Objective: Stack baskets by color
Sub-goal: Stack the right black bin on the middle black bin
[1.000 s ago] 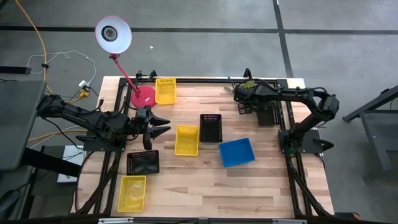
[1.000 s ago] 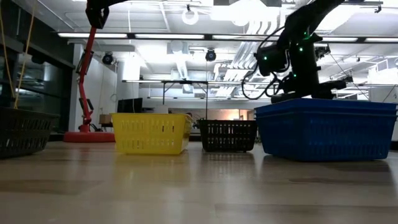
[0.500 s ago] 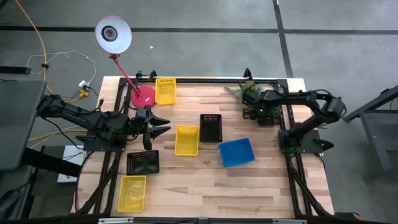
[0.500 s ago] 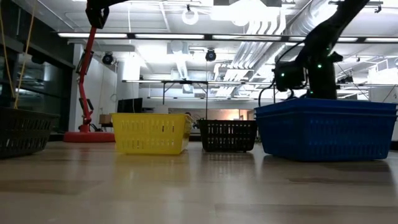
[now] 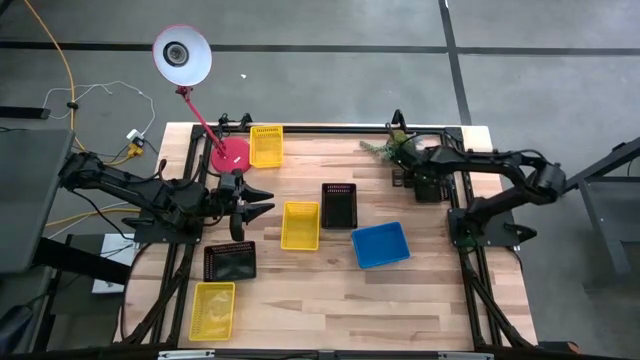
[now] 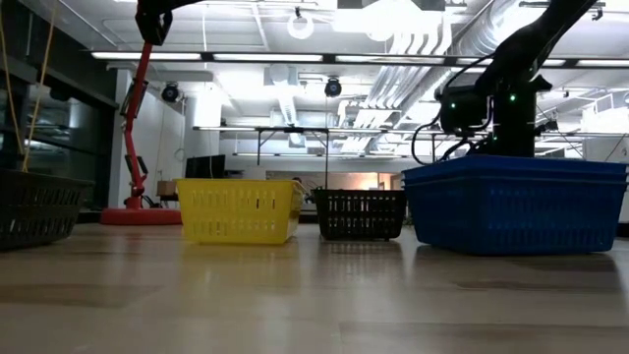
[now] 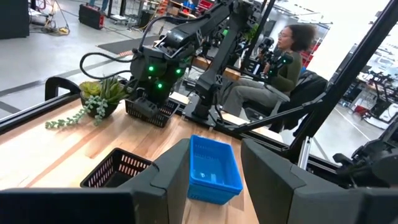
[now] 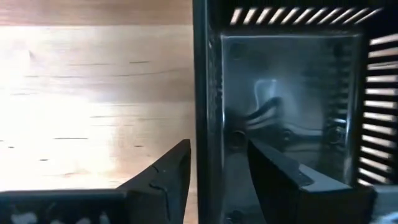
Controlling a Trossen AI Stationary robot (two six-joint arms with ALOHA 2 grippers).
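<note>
Black basket (image 8: pixel 280 93) at counter's far right edge; right end effector (image 8: pixel 217 168) straddling its wall, fingers narrowing to lift it; left end effector (image 7: pixel 214 174) part-open, empty, waiting at left edge.

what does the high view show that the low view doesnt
Only the high view shows the two yellow baskets at the table's edges, the plant, the lamp's shade, and the left end effector waiting by the lamp's base. Only the low view shows the room's ceiling lights. Both share the blue basket, the middle yellow basket and the right arm.
</note>
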